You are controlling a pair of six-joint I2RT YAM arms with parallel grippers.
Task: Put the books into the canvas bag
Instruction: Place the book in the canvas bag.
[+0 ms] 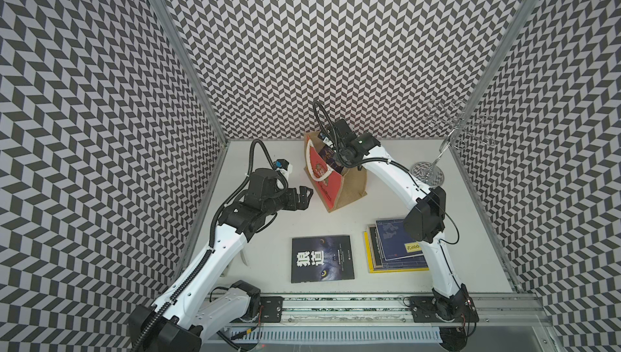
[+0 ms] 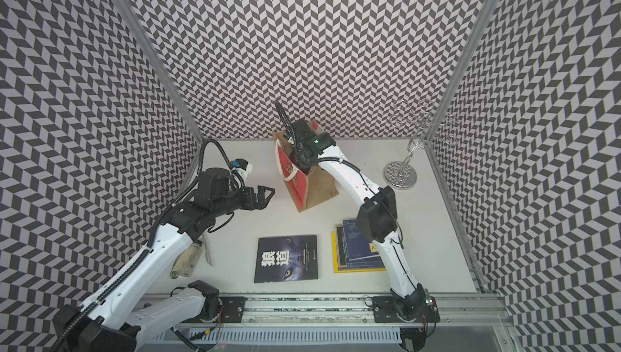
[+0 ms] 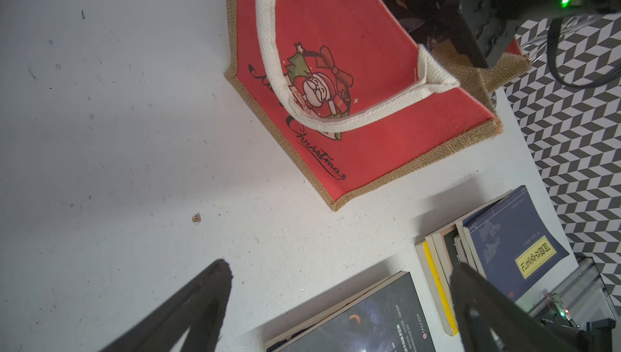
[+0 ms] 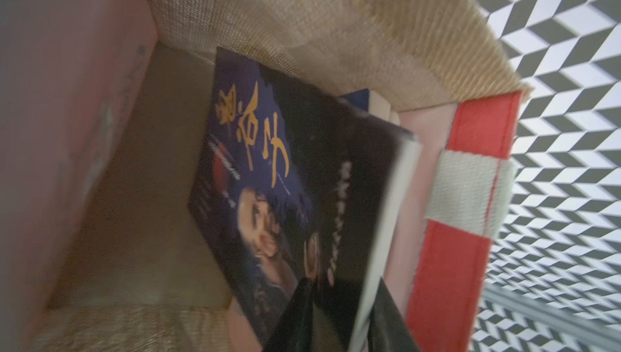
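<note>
Near edge: glossy black wolf book [image 1: 322,259] lying flat, book stack [image 1: 391,245] to its right, navy on top, yellow at bottom. Left gripper [image 1: 302,196] hovering left of the bag, fingers spread, empty. Farther back, right arm bending down into the boxy jute bag [image 1: 349,187]; right gripper [image 4: 339,320] straddling a dark book [image 4: 285,179] inside, grip unclear.

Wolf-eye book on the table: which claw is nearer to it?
Left. The left claw hovers open beyond the wolf-eye book, beside the canvas bag; the right claw is farther off, down inside that bag.
</note>
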